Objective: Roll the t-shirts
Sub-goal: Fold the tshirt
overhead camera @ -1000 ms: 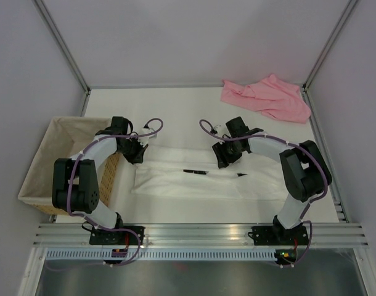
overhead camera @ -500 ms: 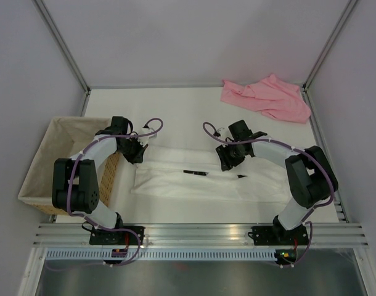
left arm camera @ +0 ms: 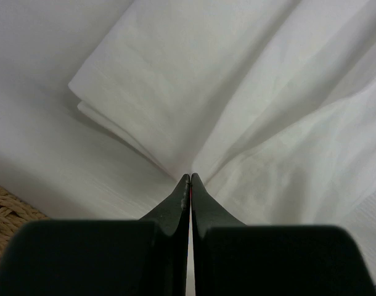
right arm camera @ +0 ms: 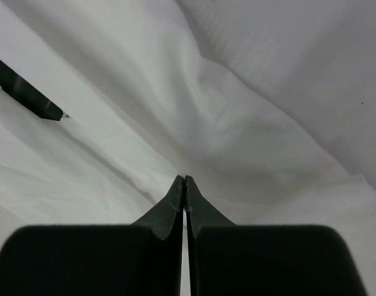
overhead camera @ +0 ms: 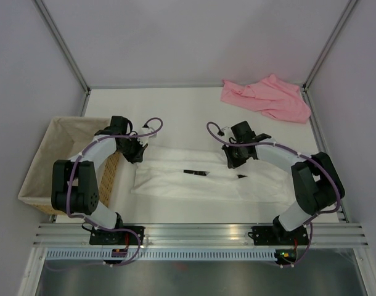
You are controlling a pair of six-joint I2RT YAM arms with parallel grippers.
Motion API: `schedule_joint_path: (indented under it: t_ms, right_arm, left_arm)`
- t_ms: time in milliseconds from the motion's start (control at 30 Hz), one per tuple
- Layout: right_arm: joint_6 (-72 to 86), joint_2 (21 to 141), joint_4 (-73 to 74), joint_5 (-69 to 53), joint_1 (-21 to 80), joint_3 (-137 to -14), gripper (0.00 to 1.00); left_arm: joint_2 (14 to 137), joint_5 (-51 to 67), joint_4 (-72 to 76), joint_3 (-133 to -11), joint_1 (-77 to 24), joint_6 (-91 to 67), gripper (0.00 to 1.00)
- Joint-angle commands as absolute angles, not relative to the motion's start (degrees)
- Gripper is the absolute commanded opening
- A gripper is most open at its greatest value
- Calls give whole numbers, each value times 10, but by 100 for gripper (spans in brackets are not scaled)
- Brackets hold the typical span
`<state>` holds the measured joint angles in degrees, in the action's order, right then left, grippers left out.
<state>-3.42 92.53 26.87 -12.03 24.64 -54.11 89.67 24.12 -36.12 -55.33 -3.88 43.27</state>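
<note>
The left pincer (left arm camera: 189, 180) is clenched on a fold of the white t-shirt (overhead camera: 194, 182) at its far left corner. Its arm hides part of the wicker basket (overhead camera: 37, 166) at the left edge of the bench (overhead camera: 175, 111). The right pincer (right arm camera: 185, 180) grips a fold inward of the tee's far edge likewise. The pink t-shirt (overhead camera: 268, 97) lies crumpled in the far right corner.

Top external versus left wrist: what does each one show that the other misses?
Only top external: the pink t-shirt crumpled at the far right corner, and the right gripper. Only left wrist: the left gripper with jaws shut, pinching a fold, beside a layered cloth corner. Both: the white t-shirt and the wicker basket.
</note>
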Motion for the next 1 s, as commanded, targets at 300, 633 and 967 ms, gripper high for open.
schedule_joint_path:
  t_ms: [300, 633, 967]
  right_arm:
    - [27, 853, 279, -120, 279, -516, 3]
    - [101, 825, 300, -126, 288, -475, 3]
    - [113, 824, 287, -126, 294, -463, 12]
  left_arm:
    - [854, 261, -376, -560, -36, 444, 2]
    - [861, 260, -372, -557, -36, 448, 9]
    - [934, 237, -334, -598, -57, 352, 15]
